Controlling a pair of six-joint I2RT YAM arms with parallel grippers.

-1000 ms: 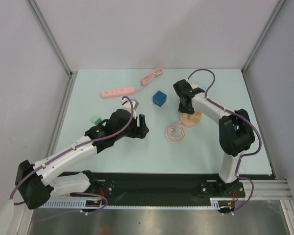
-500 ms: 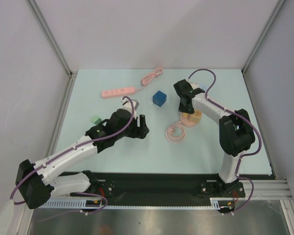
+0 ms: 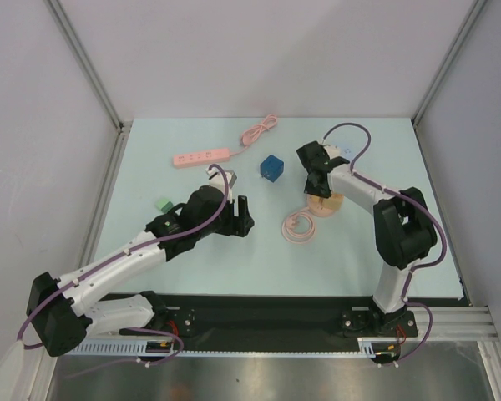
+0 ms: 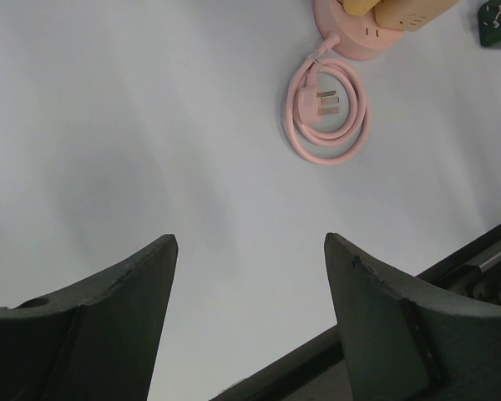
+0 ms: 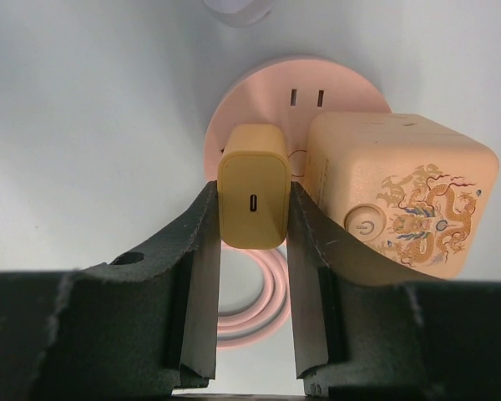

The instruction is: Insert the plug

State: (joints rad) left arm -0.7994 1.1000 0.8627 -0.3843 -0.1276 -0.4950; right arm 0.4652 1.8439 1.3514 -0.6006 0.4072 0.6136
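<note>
Where the matte, pale blue-green table (image 3: pixel 351 251) spreads flat between grey walls, two white-and-black jointed arms reach in from its near edge. The left gripper (image 4: pixel 250 251) hangs over bare tabletop near the middle, its dark, curved, grainy jaws spread wide with nothing between them. The right gripper (image 5: pixel 252 200) points down at the right centre, its jaws drawn in and pressing both flat sides of the yellow charger (image 5: pixel 252 167).

A long, slim pink power strip (image 3: pixel 202 156) lies at the far left, its cord bundled beyond it. Nearer the right arm sits a smooth, round pink socket base (image 5: pixel 250 96) with paired slots in its top, and its glossy pink cord (image 4: pixel 327 154) lies just beside it in a neat flat ring around a three-pin plug head (image 4: pixel 321 102).

On that base stands a rounded orange cube adapter (image 5: pixel 401 184) printed with a dragon pattern and a power symbol. The charger, a rounded yellow block with an oval port on its top, stands upright over the base, just beside the cube; whether its prongs are seated cannot be told. A blue cube (image 3: pixel 272 167) and a small green block (image 3: pixel 161 204) lie apart.
</note>
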